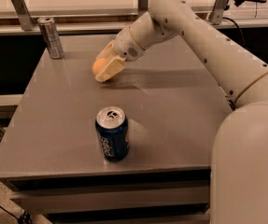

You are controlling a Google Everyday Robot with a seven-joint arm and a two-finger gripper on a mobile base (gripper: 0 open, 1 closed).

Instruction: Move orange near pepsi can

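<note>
Grey table (171,115): left and near edges in view, right edge mostly hidden by the arm and body; the far edge runs under a counter rail and is partly covered by the arm (194,36). The orange (97,65) sits in the far-left-centre part of the top, well in from every edge. The gripper (104,69) is down at table level right at the orange, its tan end covering the fruit's right side so only the left part shows. Cannot tell whether the gripper is clamped on the orange or just bracketing it; contact looks likely, but the covered side hides it. The pepsi can (112,133) stands upright near the front edge, left of centre, silver top facing up, well apart from the orange with bare tabletop between them. Wide bare room on the table's right half and in the middle strip. A slim silver can (50,37) stands upright at the far-left corner, close to the left edge, apart from the orange. The arm comes in from the right, crossing above the far-right part of the table, casting a shadow behind the gripper. The robot's white body (250,171) fills the lower right and cuts off the table's near-right corner. Lettering on the pepsi can is hard to read.
</note>
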